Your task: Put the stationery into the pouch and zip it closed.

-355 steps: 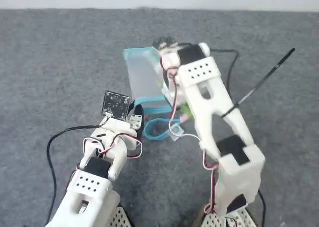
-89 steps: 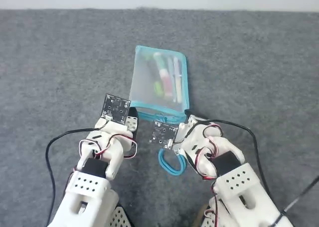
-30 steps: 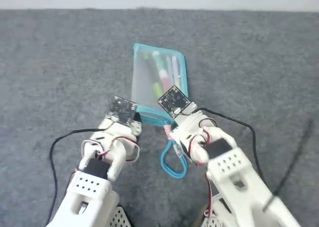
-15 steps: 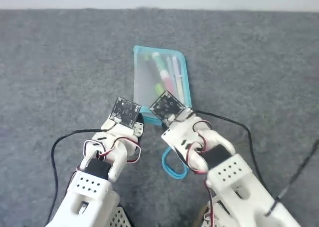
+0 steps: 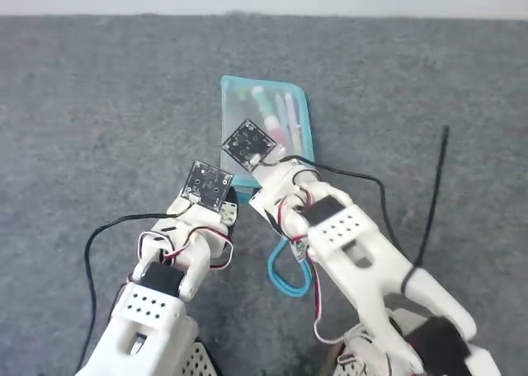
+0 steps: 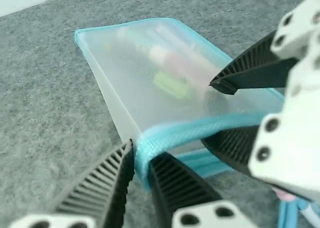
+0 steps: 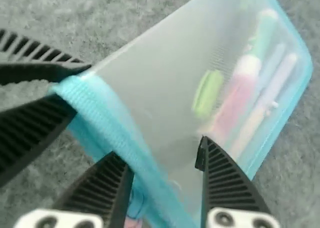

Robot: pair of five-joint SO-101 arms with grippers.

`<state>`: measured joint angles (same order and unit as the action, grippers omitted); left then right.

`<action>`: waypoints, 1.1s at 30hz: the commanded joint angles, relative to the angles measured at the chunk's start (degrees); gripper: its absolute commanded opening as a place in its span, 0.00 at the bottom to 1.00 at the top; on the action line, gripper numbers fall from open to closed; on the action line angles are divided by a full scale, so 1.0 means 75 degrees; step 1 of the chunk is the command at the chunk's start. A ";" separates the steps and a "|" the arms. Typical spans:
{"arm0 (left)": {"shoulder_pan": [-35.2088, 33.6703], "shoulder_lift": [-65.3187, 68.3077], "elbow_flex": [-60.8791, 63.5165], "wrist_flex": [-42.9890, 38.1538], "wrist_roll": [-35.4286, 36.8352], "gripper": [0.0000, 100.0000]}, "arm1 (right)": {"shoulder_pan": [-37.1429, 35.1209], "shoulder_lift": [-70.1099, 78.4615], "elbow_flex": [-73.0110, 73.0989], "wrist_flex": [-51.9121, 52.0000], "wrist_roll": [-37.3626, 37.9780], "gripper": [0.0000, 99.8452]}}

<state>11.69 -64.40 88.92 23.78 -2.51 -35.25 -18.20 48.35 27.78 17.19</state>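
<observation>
A clear pouch (image 5: 246, 116) with blue trim lies on the grey mat, its near edge held up, with coloured pens (image 5: 276, 116) inside it. My left gripper (image 5: 229, 196) is shut on the near corner of the blue zip edge (image 6: 165, 138); in the left wrist view its fingers (image 6: 170, 185) pinch that corner. My right gripper (image 5: 252, 168) hangs over the same near edge, close beside the left one. Its jaws stand open astride the pouch (image 7: 165, 73), one finger on the clear face, the other by the zip edge. The pens (image 7: 245, 98) show through the plastic beyond it.
A blue loop strap (image 5: 286, 273) with a small pink tab trails from the pouch's near edge, under the right arm. Black cables run beside both arms. Bare grey mat (image 5: 99, 104) stretches to the left, right and behind the pouch.
My right gripper has slid along the near zip edge from its right end toward the left gripper and reached further over the pouch. The left gripper has kept its hold.
</observation>
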 commanded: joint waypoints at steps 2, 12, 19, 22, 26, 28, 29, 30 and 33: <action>0.0129 -0.0047 -0.0404 0.0035 -0.0047 0.01 | 0.0358 0.0088 -0.0727 -0.0252 -0.0070 0.07; 0.0070 0.0000 -0.0393 0.0035 -0.0059 0.05 | 0.0440 -0.1436 -0.0328 0.1002 0.0832 0.01; 0.0070 0.0012 -0.0381 0.0059 -0.0059 0.12 | -0.0170 -0.3182 0.0434 0.1916 0.1711 0.01; 0.0117 0.0012 -0.0369 0.0059 -0.0059 0.11 | -0.0393 -0.3780 0.0574 0.2292 0.1946 0.01; 0.0129 0.0012 -0.0287 0.0012 -0.0070 0.09 | -0.0662 -0.4343 0.0586 0.2749 0.2133 0.01; 0.0129 -0.0012 -0.0287 0.0012 -0.0164 0.05 | -0.0709 -0.4460 0.0586 0.2807 0.2110 0.01; 0.0129 -0.0012 -0.0287 -0.0035 -0.0281 0.02 | -0.0709 -0.4460 0.0586 0.2819 0.2086 0.01; 0.0129 0.0000 -0.0264 -0.0141 -0.0363 0.00 | -0.0686 -0.4460 0.0586 0.2819 0.2075 0.01; 0.0070 -0.0023 -0.0193 -0.0375 -0.0375 0.01 | -0.0662 -0.4460 0.0586 0.2831 0.1348 0.01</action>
<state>12.75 -65.63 88.66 22.29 -4.18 -36.31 -46.59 53.63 48.62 30.11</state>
